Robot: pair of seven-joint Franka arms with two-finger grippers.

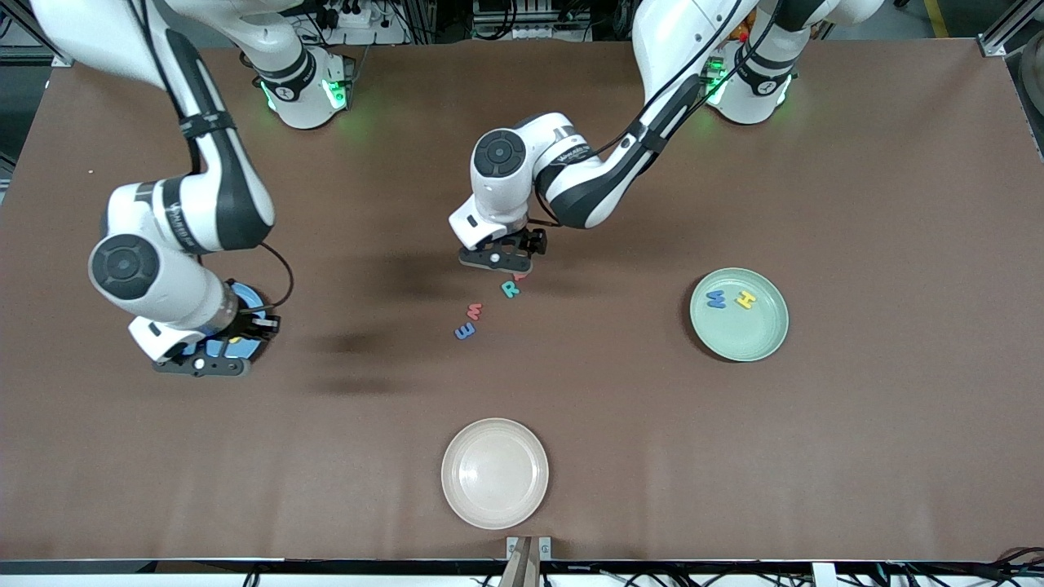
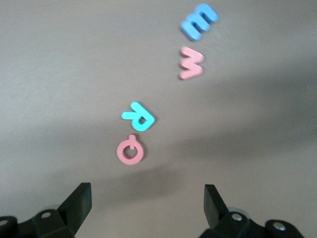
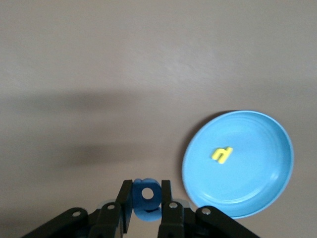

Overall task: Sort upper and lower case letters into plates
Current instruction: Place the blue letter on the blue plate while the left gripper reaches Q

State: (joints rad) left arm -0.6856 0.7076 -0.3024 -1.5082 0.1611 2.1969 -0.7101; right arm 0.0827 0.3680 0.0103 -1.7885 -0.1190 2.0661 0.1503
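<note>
My right gripper (image 3: 146, 197) is shut on a small blue letter (image 3: 146, 201) with a round hole, in the air beside the light blue plate (image 3: 257, 148). That plate holds a yellow letter (image 3: 221, 154). In the front view the right gripper (image 1: 214, 352) covers most of the blue plate (image 1: 249, 294). My left gripper (image 2: 147, 203) is open with nothing between its fingers, above a pink round letter (image 2: 131, 151) and a teal R (image 2: 138, 117). A pink W (image 2: 191, 63) and a blue lowercase m lie nearer the front camera. The mint green plate (image 1: 763, 338) holds a blue M (image 1: 716, 298) and a yellow H (image 1: 745, 300).
A cream-beige plate (image 1: 495, 473) sits bare near the table's front edge. The loose letters lie in a short row at the table's middle, with the left gripper (image 1: 497, 261) over the farthest ones. Brown tabletop stretches between the plates.
</note>
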